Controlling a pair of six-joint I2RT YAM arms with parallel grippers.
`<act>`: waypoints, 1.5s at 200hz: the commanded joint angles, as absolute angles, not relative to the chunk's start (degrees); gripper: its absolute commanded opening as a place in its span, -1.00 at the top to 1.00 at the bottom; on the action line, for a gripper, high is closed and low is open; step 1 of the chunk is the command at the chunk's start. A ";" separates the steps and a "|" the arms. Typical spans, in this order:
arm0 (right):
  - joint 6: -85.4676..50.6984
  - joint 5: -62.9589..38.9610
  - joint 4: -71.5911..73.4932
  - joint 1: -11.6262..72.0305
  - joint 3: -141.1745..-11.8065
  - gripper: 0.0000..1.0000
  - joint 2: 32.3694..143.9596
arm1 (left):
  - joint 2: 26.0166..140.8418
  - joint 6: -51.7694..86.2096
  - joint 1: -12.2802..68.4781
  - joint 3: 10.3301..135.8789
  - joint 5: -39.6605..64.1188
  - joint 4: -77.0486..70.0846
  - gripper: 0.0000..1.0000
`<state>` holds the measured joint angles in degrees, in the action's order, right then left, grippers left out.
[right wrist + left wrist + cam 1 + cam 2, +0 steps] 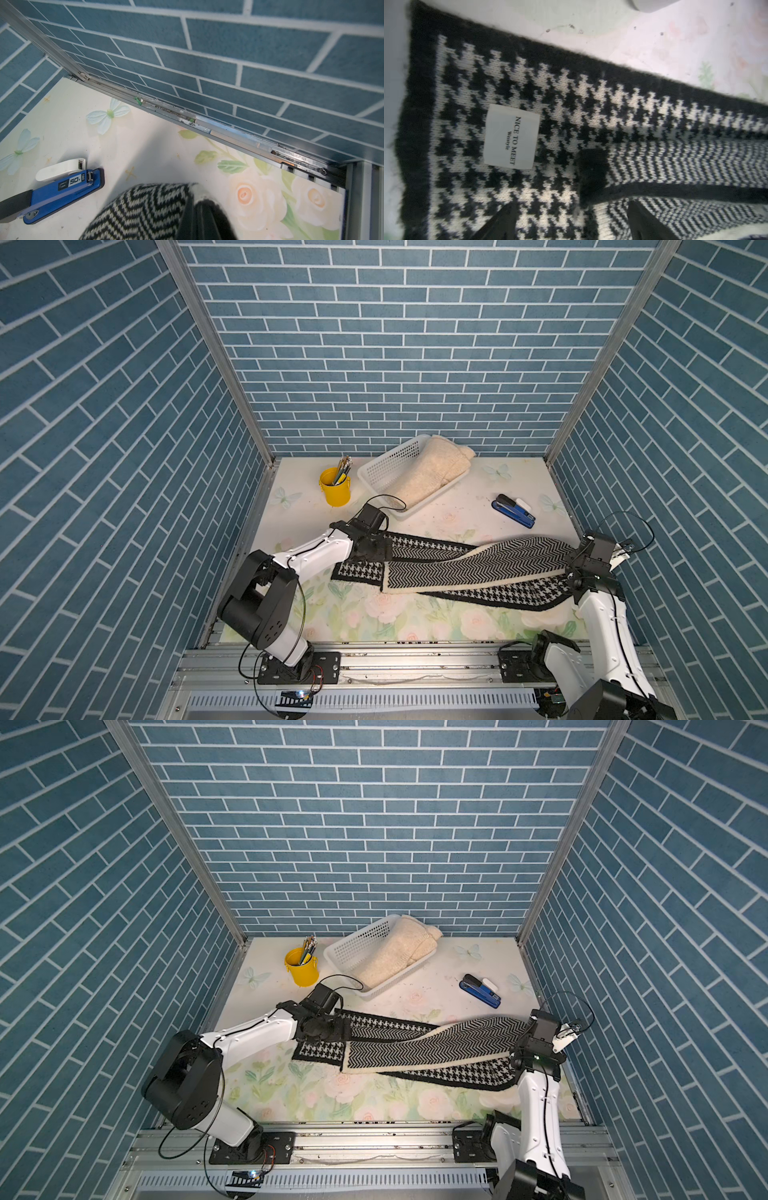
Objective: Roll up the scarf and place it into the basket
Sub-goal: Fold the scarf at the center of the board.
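The scarf lies doubled on the table before the basket, right end pinched taut by the right gripper, seemingly so the left gripper, fingers spread over the upper layer's left end, can pull that layer straight.

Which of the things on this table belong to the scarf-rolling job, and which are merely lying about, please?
Belong to the job:
- black-and-white knitted scarf
- shallow white perforated plastic basket

Lying about:
- small yellow bucket holding pencils
- blue stapler
- cream knitted bundle, lying in the basket
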<state>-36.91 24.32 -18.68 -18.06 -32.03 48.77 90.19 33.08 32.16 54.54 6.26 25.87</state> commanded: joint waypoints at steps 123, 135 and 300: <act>-33.75 24.35 -15.44 -18.31 -31.25 1.00 48.17 | 88.64 43.67 33.79 50.98 7.85 17.70 1.00; -33.66 24.17 -15.41 -18.28 -31.37 1.00 48.06 | 87.79 43.76 33.73 50.83 6.98 18.05 1.00; -33.43 1.69 -27.98 7.66 -32.99 1.00 36.04 | 72.38 38.60 12.04 56.28 7.22 35.70 1.00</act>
<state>-32.99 2.68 -25.67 6.02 -31.88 36.84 74.81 40.21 12.99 56.64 8.16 33.32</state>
